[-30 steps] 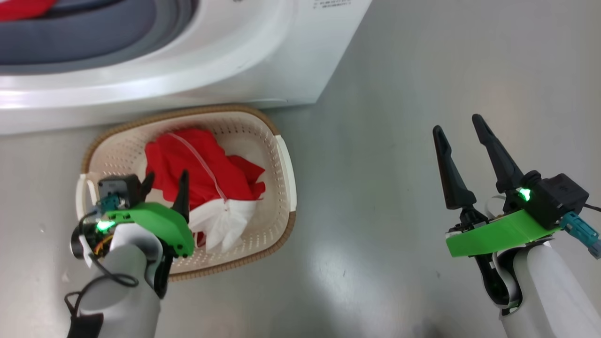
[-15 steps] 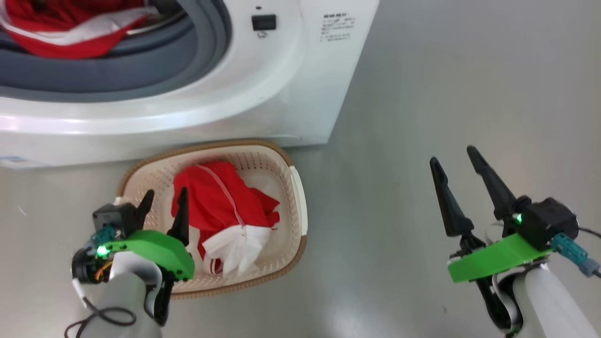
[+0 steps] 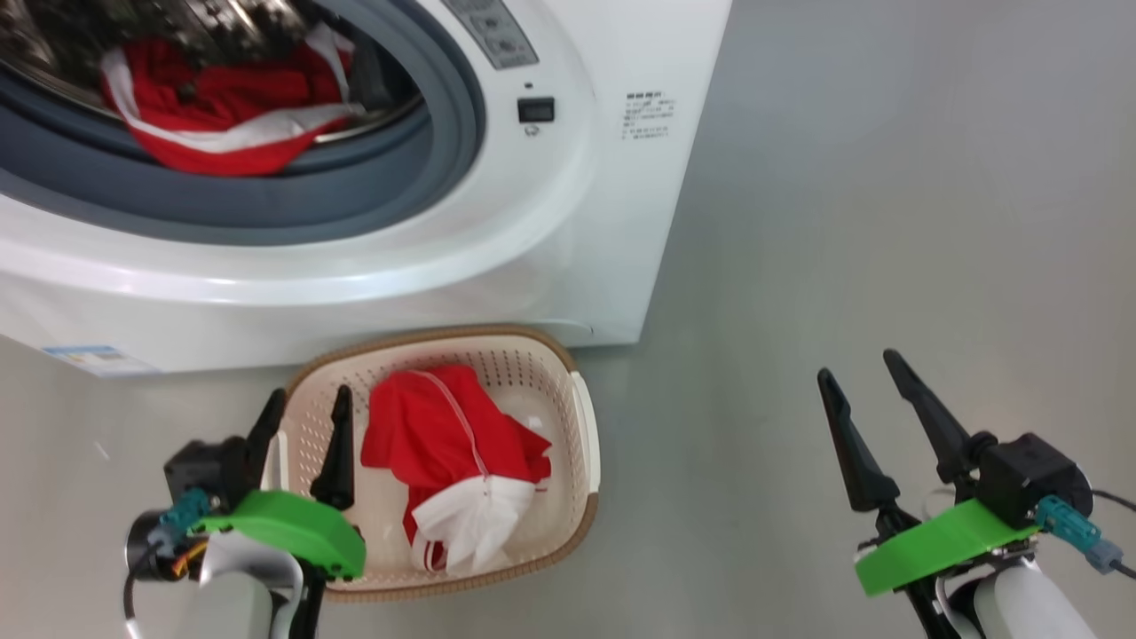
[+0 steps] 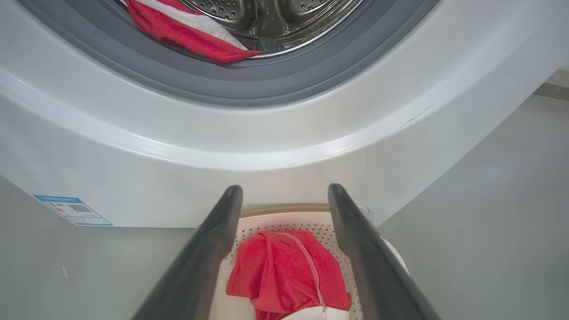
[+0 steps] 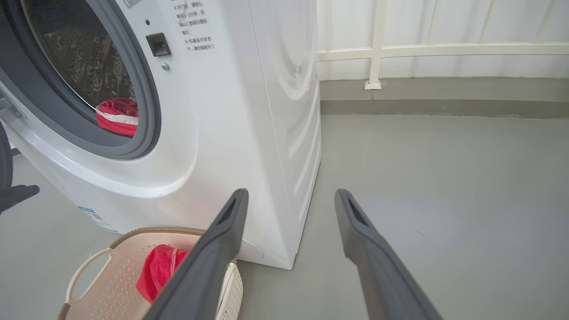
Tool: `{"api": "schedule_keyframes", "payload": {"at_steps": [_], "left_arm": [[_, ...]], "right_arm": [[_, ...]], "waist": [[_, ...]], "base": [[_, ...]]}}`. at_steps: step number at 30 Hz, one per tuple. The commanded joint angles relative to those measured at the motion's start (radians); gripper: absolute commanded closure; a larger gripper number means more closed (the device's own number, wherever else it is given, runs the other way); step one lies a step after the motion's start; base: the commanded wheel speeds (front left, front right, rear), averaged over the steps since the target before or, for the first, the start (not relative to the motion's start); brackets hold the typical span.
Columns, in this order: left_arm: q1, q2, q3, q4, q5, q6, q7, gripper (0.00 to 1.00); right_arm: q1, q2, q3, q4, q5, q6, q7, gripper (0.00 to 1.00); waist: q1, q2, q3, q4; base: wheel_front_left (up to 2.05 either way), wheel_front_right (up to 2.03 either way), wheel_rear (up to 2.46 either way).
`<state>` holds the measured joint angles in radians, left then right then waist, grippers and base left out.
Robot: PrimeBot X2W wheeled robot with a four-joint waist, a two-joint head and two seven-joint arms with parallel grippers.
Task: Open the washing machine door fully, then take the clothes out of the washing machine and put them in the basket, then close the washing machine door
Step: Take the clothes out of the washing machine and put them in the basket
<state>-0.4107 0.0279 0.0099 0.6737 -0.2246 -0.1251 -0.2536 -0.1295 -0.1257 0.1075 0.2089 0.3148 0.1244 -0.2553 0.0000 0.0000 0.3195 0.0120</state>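
Lying near left fingers: clothes

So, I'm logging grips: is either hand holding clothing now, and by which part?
Nothing is held. The left hand and right hand are open and empty; one red garment lies in the basket, another in the washing machine.

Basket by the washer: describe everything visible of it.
The small cream-white perforated plastic basket has a brown woven-look rim and white loop side handles. It stands upright on the grey floor, close in front of the white front-loading washing machine. A red garment with a white cuff lies bunched inside. The open left claw hovers over its left edge; contact cannot be told.
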Motion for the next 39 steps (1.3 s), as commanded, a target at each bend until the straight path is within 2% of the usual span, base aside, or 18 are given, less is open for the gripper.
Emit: {"api": "schedule_keyframes", "payload": {"at_steps": [1,19,32,39], "left_arm": [[0.025,0.023,0.03,-0.032,0.012,-0.005,-0.008,0.0],[0.252,0.022,0.035,-0.296,0.017,-0.005,-0.008,0.0],[0.405,0.022,0.065,-0.457,0.025,0.007,-0.008,0.0],[0.462,0.022,0.077,-0.499,0.029,0.014,-0.008,0.0]], "right_arm": [[0.015,-0.012,0.018,-0.018,0.012,0.006,-0.006,0.0],[0.138,-0.019,0.003,-0.007,0.022,0.006,-0.006,0.0],[0.204,-0.028,-0.01,-0.02,0.021,0.006,-0.006,0.0],[0.231,-0.027,-0.019,-0.025,0.021,0.006,-0.006,0.0]], "waist": [[0.0,0.0,-0.036,0.012],[0.0,0.0,-0.188,0.04],[0.0,0.0,-0.239,0.055],[0.0,0.0,-0.262,0.055]], "base": [[0.0,0.0,0.0],[0.0,0.0,0.0],[0.0,0.0,0.0],[0.0,0.0,0.0]]}}
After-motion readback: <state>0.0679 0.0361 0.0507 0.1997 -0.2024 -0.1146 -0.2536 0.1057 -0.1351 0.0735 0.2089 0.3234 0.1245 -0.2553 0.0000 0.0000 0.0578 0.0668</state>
